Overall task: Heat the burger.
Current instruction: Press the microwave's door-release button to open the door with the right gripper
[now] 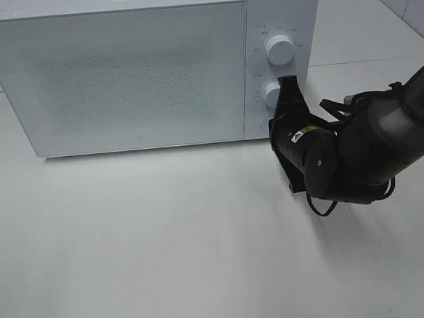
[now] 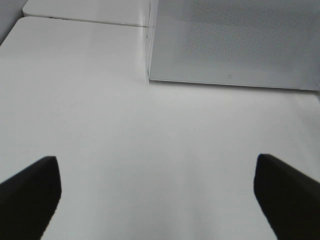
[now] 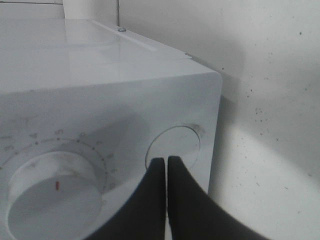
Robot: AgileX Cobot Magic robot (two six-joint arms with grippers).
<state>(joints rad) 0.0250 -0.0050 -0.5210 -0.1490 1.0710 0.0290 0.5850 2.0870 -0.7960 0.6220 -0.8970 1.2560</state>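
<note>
White counter (image 1: 168, 264) fills most of the high view, bare in front of a white microwave (image 1: 133, 77) whose frosted door (image 1: 118, 71) is closed. The right gripper (image 1: 288, 87) reaches in from the right to the control panel (image 1: 296, 11). Its tip sits beside the lower dial (image 1: 271, 93) and below the upper dial (image 1: 280, 50). In the left wrist view, the left gripper (image 2: 155, 162) hangs over bare counter with its jaws spread wide and nothing between them, a corner of the door ahead. In the right wrist view, the right jaws are pressed together and hold nothing. Their tip is at the edge of a round flat button (image 3: 175, 140), next to a dial marked with a red tick (image 3: 57, 185); I cannot tell whether they touch it. The burger appears in no view. It is probably behind the door, whose dotted glass hides the inside, so its look cannot be described. The closed tip could slip off the smooth button or nudge the neighbouring dial to a wrong setting. A hard push could shove the microwave back across the slick counter. If that button releases the door, pressing it would open it instead of starting the heat.
</note>
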